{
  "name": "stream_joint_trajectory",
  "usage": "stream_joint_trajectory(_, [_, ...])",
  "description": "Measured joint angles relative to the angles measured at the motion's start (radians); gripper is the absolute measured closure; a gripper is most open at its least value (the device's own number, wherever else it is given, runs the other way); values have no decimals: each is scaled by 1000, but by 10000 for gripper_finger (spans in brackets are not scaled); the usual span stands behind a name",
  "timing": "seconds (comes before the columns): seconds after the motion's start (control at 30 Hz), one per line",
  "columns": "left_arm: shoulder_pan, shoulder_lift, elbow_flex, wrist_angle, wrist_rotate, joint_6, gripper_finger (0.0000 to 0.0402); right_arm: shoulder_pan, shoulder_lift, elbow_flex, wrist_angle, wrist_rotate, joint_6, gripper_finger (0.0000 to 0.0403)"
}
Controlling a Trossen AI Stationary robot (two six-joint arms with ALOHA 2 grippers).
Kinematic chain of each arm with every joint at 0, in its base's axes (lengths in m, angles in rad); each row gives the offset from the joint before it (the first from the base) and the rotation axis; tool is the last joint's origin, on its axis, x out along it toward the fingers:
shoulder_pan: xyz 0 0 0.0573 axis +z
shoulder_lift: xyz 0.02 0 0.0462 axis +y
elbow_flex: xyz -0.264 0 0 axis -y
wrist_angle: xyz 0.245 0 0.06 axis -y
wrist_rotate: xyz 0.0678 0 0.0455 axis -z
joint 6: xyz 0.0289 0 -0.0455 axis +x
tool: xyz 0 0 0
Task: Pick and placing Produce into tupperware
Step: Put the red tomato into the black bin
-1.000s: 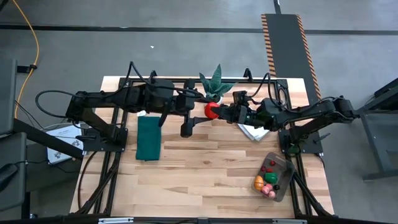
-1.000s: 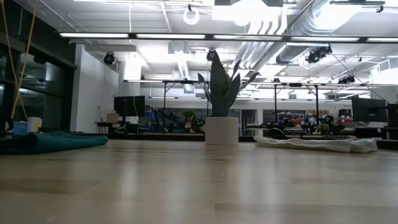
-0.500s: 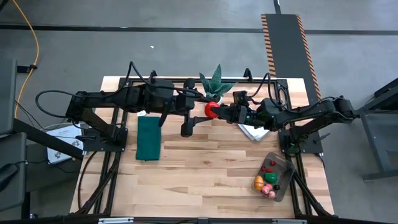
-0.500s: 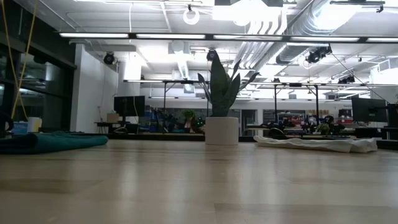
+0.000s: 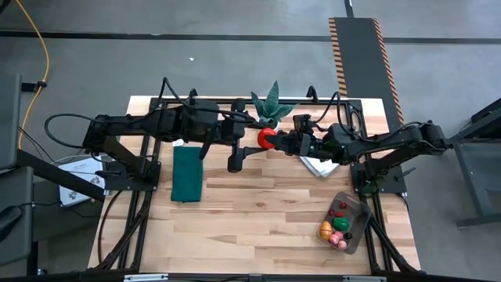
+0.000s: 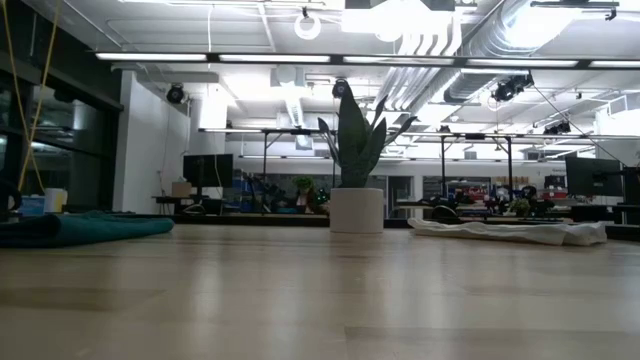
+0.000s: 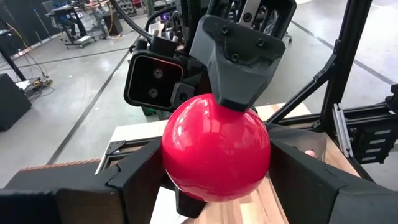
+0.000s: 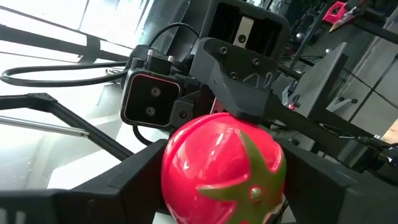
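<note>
Step in hand: a handover in mid-air, above the far middle of the desk [image 5: 258, 204]; a red tomato [image 5: 266, 138] sits between the two pincers, just in front of the potted plant [image 5: 272, 106].
Left pincer [image 7: 214, 180]: fingers hug the tomato's two sides, holding it.
Right pincer [image 8: 217, 180]: fingers flank the tomato closely; a firm grip cannot be told.
Container [image 5: 344, 222]: near right of the desk, several fruits already inside.
Next move, as I judge: one pincer must let go cleanly before the other carries the tomato to the container.
Wrist views: show the fingers on the tomato and its green star top.
Low view: only plant, green mat [image 6: 85, 227] and white cloth [image 6: 510, 231]; no arms.
</note>
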Motion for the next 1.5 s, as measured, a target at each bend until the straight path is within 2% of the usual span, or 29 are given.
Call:
stream_joint_trajectory(0.27, [0, 0, 0, -1, 13, 0, 142, 0, 0, 0, 0, 0, -3, 148])
stream_joint_trajectory(0.6, [0, 0, 0, -2, 14, -8, 142, 0, 0, 0, 1, 2, -2, 149])
stream_joint_trajectory(0.73, [0, 0, 0, -3, 45, -10, 141, 0, 0, 0, -1, 1, -2, 149])
stream_joint_trajectory(1.2, [0, 0, 0, -5, 45, -11, 63, 0, 0, 0, 0, 9, -2, 149])
stream_joint_trajectory(1.5, [0, -1, 21, -8, 14, -11, 53, 0, 0, 0, -1, 8, -2, 149])
